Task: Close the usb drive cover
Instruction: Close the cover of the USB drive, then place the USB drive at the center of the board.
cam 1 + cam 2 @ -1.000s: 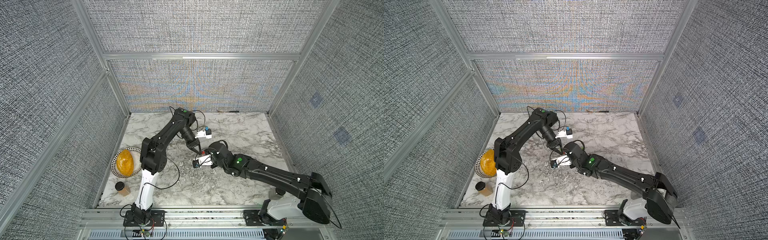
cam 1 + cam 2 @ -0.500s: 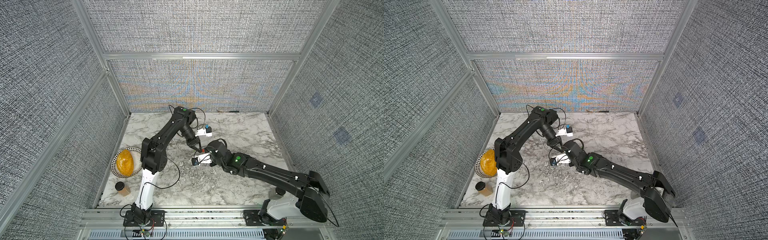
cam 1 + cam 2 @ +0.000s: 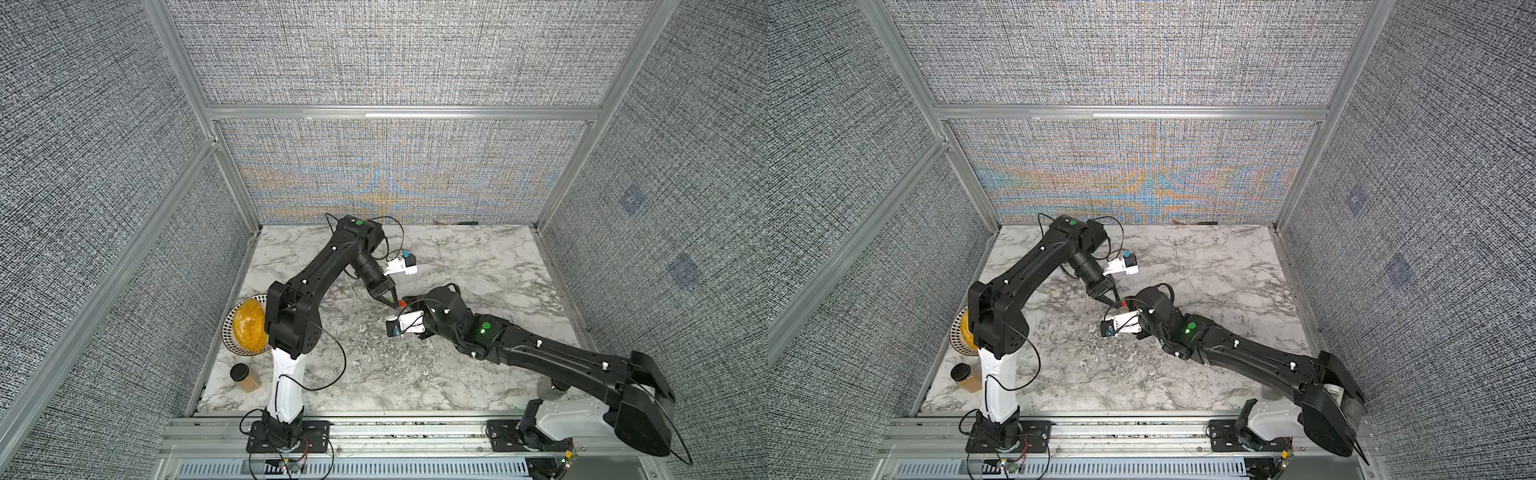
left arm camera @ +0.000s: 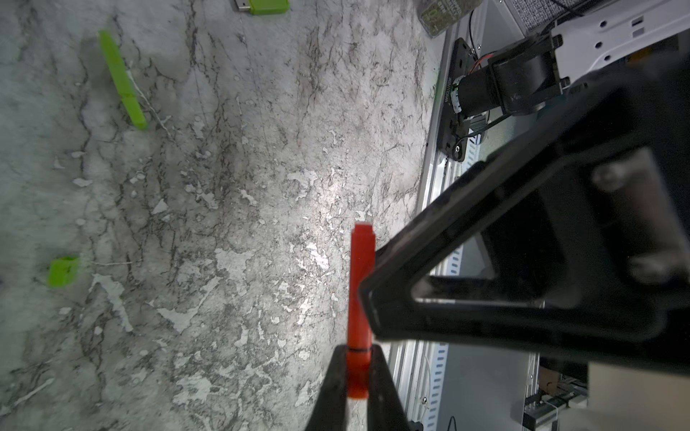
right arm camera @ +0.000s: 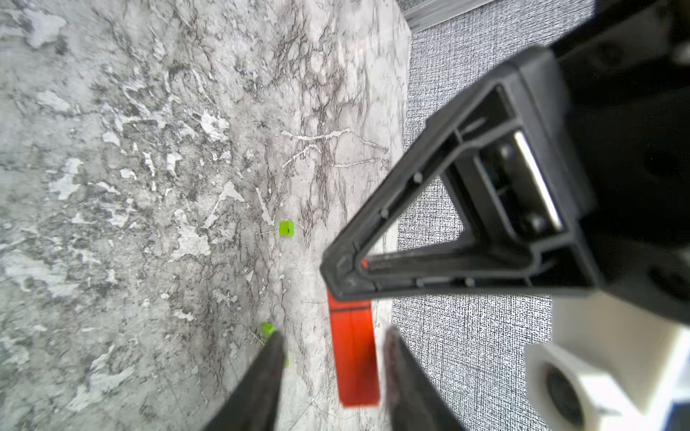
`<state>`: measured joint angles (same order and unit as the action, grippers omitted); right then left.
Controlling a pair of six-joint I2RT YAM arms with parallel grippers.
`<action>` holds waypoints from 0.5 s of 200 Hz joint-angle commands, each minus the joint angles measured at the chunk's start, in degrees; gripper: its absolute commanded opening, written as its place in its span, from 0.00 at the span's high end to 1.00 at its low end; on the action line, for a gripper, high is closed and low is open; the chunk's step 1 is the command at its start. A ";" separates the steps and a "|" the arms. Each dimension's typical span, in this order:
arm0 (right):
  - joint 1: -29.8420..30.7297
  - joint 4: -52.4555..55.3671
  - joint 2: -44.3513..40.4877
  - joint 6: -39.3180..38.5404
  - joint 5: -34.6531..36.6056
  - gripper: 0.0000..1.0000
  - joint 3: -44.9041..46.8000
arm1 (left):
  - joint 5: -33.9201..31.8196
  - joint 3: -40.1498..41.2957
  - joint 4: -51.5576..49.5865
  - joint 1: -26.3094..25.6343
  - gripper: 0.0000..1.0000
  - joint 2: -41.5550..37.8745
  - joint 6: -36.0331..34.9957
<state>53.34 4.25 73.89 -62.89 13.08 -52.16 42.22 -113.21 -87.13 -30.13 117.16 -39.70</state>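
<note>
Above the centre of the marble table (image 3: 457,270), the left gripper (image 3: 393,302) clamps the tiny red plastic cover (image 4: 357,377), seated on the small red-orange plastic usb drive (image 5: 354,358). At its 3 o'clock, the right gripper (image 5: 336,336) has spread its 2 fingers (image 5: 261,373) off the drive since 1 second ago.

Beneath the left claw (image 3: 395,305) spreads a white marble worktop (image 3: 478,266) with grey veins, evenly lit. Grey woven wall panels (image 3: 395,54) in aluminium frames (image 3: 399,112) enclose it on three sides; the back panel (image 3: 395,174) beyond the claw shimmers with coloured moiré.
</note>
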 commanded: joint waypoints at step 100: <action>-8.59 -12.29 -21.77 44.39 3.38 0.21 14.07 | -6.52 30.65 40.18 1.37 1.00 -19.54 22.70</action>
<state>48.27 -3.16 54.35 -37.36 13.63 -38.96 34.92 -86.78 -60.55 -28.82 100.40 -25.15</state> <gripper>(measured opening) 0.763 0.104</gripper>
